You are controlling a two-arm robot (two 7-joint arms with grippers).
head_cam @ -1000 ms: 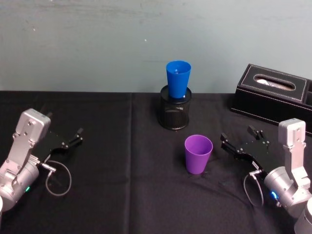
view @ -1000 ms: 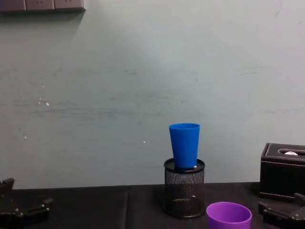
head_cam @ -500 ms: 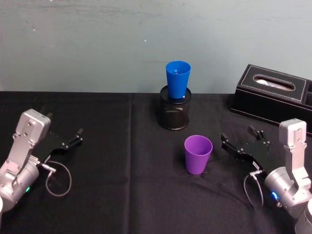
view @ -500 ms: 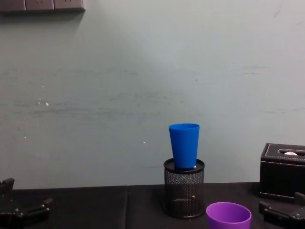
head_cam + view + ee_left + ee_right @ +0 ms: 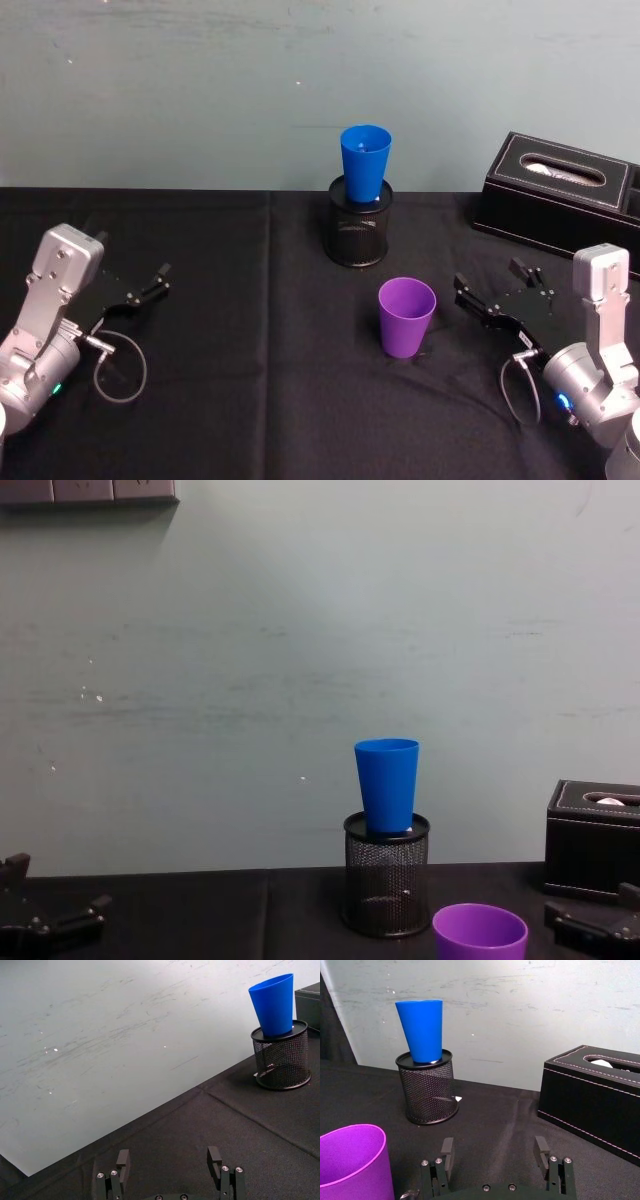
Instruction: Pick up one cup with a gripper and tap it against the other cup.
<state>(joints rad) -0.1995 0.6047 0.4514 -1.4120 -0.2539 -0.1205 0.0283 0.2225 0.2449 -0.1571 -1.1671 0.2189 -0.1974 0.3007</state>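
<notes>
A: Item one, the purple cup (image 5: pixel 407 316): where does it stand?

B: Upright on the black counter (image 5: pixel 250 380), right of the middle and nearer the front edge than the holder. Nothing grips it.

A: Item two, the blue cup (image 5: pixel 365 163)?

B: It sits on top of the upturned black mesh pen holder (image 5: pixel 358 233), towards the back edge, upright. It stands well apart from the purple cup.

A: Item three, the right gripper (image 5: pixel 497 296)?

B: Low over the counter near the right edge, just beside the purple cup but not touching it. Its jaws are spread wide and hold nothing.

A: The left gripper (image 5: pixel 158 279)?

B: Parked near the left edge, jaws wide apart as well, empty.

A: Other stock?

B: A black tissue box (image 5: pixel 560 196) at the back right corner.

A: Change over the last second?

B: Very little. The right gripper has shifted only slightly beside the purple cup; both cups are where they were.

A: Meaning for the task?

B: Likely the approach stage. The grasp is not yet made, and the tap remains to be done.
</notes>
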